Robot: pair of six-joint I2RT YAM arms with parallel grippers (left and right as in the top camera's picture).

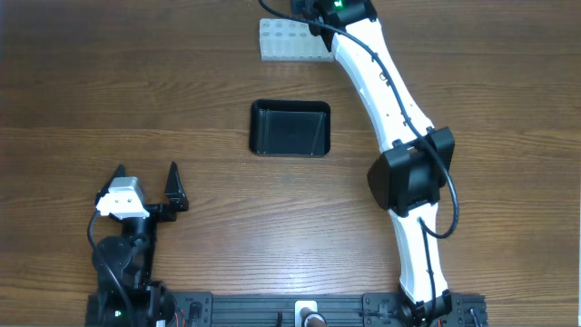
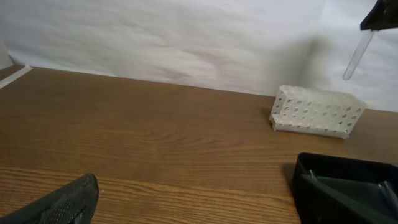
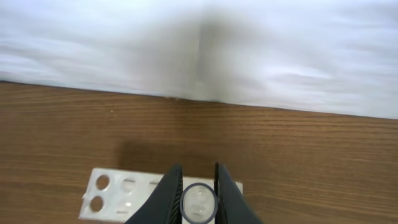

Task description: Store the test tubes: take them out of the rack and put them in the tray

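The white perforated rack stands at the far middle of the table, also seen as the rack and the rack. My right gripper hangs above it, shut on a clear test tube whose open mouth shows between the fingers. In the left wrist view the tube hangs clear above the rack. The black tray lies in the table's middle and holds clear test tubes. My left gripper rests open near the front left, holding nothing.
A white wall rises right behind the rack. Bare wooden tabletop spreads to the left and right of the tray.
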